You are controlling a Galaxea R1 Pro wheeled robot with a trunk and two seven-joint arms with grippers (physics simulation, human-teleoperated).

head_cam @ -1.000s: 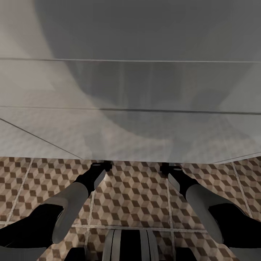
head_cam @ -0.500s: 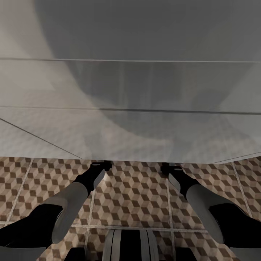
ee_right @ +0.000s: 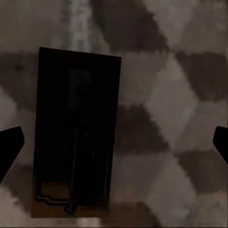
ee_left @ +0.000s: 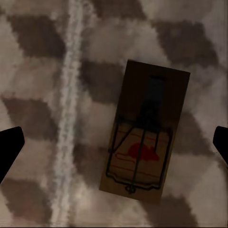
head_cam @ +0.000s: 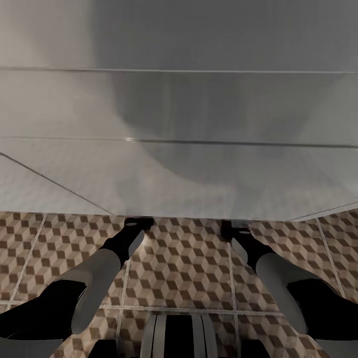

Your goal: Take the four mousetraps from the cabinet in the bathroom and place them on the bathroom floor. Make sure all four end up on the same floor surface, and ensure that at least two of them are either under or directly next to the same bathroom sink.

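Looking down the left wrist camera, one mousetrap [ee_left: 145, 133] lies flat on the floor [ee_left: 38, 95], a small brown wooden rectangle with a dark wire frame, a dark bar along its middle and a red mouse shape printed near one end. It sits slightly tilted against the tile pattern, just beside a pale grout line [ee_left: 69, 95] but not on it. The left gripper [ee_left: 114, 142] has its jaws spread wide: only the two dark fingertips [ee_left: 9, 147] poke in at the frame edges, well apart from the trap on both sides, so it's holding nothing.

Right wrist camera is pretty much the same deal. A second mousetrap [ee_right: 76, 137] lies flat on the cube-pattern tiles, but it's deep in shadow, so it reads nearly black and the wire outline is only faintly visible at one end. A grout line [ee_right: 78, 23] runs up to its short edge. The right gripper [ee_right: 114, 142] is also wide open, with both tips at the frame edges, not touching the trap, and empty.

In the head view, both arms reach forward and down over the floor, and their ends disappear under the lower edge of a big pale grey-white body [head_cam: 179, 149] with thin horizontal seams. Can't make out either trap from up there.
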